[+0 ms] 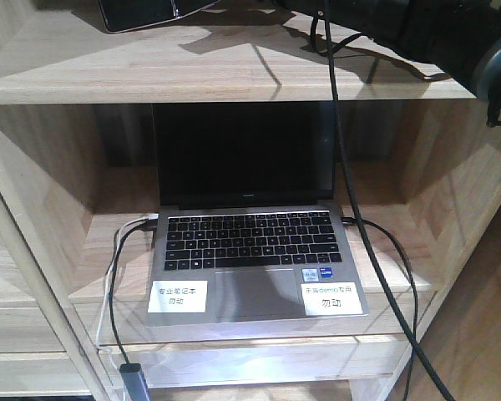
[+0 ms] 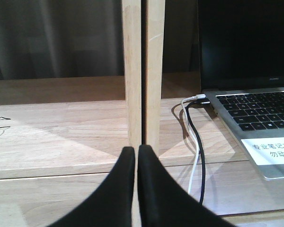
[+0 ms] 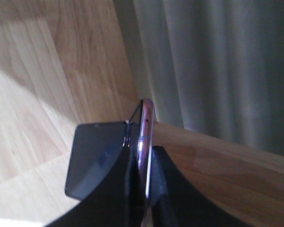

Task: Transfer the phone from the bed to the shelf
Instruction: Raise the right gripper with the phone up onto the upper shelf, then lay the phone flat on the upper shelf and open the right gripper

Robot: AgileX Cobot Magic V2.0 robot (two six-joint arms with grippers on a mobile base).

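The placing step is nearly done: the right hand (image 3: 144, 198) pinches the folding phone (image 3: 104, 158) over the shelf's (image 1: 234, 75) top board, so releasing should follow, while the left hand (image 2: 136, 161) sits closed, empty.

Shop display or showroom — pale-wood shelf (image 1: 234, 79) holds open laptop (image 1: 250, 242) bearing white demo labels (image 1: 329, 298).
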